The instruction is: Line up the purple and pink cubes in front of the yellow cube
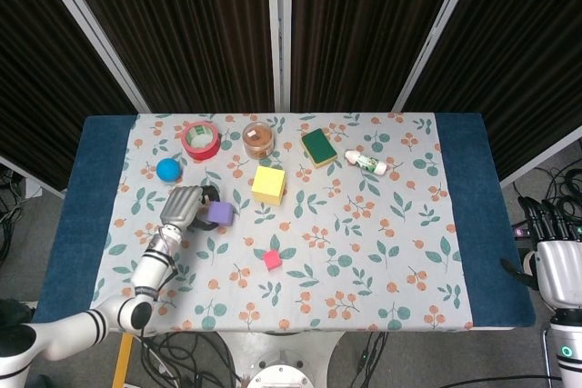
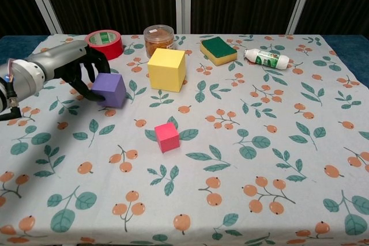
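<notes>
The yellow cube (image 1: 268, 184) (image 2: 166, 69) stands mid-table towards the back. Left of it is the purple cube (image 1: 219, 213) (image 2: 109, 89), tilted, with my left hand (image 1: 186, 206) (image 2: 75, 70) gripping its left side, dark fingers behind it and thumb on its near side. The small pink cube (image 1: 272, 260) (image 2: 167, 137) lies alone in front of the yellow cube, nearer me. My right hand (image 1: 559, 261) hangs beyond the table's right edge, fingers apart and holding nothing; the chest view does not show it.
Along the back stand a red tape roll (image 1: 200, 140) (image 2: 104, 45), a brown jar (image 1: 258, 138) (image 2: 158, 38), a green sponge (image 1: 318, 146) (image 2: 218, 49) and a white bottle (image 1: 366, 163) (image 2: 266, 57). A blue ball (image 1: 167, 168) lies behind my left hand.
</notes>
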Available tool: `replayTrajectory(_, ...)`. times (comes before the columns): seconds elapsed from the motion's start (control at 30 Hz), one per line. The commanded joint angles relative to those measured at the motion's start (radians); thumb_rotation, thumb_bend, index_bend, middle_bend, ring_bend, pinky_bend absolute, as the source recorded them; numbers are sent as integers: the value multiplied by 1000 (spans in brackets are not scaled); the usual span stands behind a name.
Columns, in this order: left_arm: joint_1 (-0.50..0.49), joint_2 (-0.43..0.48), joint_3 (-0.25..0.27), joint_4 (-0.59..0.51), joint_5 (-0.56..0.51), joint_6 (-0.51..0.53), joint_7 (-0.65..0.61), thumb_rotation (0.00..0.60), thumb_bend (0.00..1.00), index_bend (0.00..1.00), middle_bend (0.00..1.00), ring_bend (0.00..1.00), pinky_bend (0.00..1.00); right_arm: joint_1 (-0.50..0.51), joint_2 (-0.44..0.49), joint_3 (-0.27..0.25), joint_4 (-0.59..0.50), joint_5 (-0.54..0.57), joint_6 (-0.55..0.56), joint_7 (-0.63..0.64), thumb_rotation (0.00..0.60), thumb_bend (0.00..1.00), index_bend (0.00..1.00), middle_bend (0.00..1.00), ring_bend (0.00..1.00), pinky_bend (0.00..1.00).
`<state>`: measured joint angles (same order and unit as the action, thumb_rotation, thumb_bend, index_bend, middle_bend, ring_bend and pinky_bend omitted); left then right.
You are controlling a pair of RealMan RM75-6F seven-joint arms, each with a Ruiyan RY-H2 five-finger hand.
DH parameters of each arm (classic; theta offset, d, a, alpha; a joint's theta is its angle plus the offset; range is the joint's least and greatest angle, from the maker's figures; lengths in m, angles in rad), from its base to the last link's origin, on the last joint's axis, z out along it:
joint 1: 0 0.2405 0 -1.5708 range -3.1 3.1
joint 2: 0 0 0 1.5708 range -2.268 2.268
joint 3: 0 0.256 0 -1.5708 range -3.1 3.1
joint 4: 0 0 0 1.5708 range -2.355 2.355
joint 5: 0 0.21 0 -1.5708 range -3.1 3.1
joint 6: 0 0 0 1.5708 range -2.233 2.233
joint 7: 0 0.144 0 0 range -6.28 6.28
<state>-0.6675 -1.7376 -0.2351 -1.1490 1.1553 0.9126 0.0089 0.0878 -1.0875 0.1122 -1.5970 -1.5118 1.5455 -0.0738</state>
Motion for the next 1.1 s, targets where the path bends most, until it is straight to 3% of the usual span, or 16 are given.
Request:
replayTrajectory(0.03,0,9,8,-50,46,31,-13,600,222,577,601,506,640,0,-1,-1,0,-2,0,1,600,24,44,111,83,219)
replayTrajectory(0.27,-31,-18,6,-95,71,40,15,600,217,576,601,535,665,-10,1,-5,3,-4,14,7,600,24,45,111,83,219)
replayTrajectory(0.6,-87,-119,-17,-17,-16,8,151,600,210,570,592,561,673,-27,12,-9,9,0,28,20,600,24,46,112,82,220)
replayTrajectory(1.1,-102,-158,-27,8,-55,28,208,600,170,518,538,560,673,-24,13,-8,18,-2,19,34,600,25,48,115,83,229)
